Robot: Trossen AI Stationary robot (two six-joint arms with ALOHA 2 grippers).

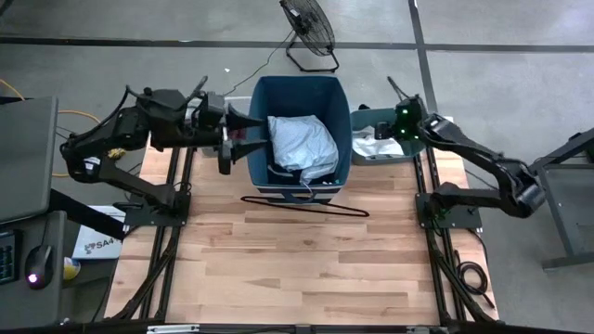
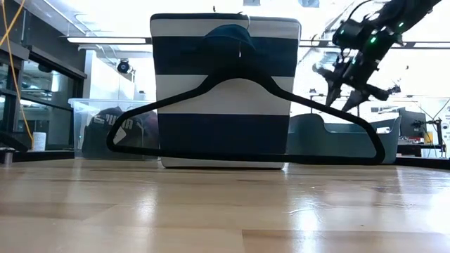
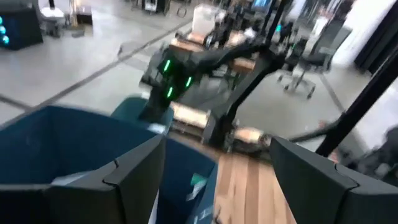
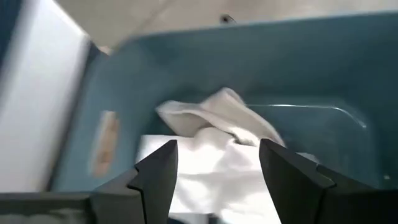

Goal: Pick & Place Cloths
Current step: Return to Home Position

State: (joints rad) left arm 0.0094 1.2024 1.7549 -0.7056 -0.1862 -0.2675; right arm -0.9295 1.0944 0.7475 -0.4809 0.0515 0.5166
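A pale blue-grey cloth [image 1: 302,141] lies bunched inside the tall navy bin [image 1: 263,102] at the table's far middle. A white cloth [image 4: 211,158] lies in the teal tray [image 4: 292,68] to the bin's right. My left gripper [image 1: 261,135] is open and level over the bin's left rim, with nothing between its fingers [image 3: 134,171]. My right gripper [image 1: 386,131] is open and slants down above the white cloth [image 1: 375,147], clear of it. It shows just above the tray in the low view [image 2: 339,100].
A thin black wire hanger [image 2: 246,123] leans against the striped near wall of the bin [image 2: 225,133], its bottom bar on the table. A clear plastic box [image 2: 105,126] stands behind the bin to the left. A floor fan [image 1: 308,26] stands beyond the table.
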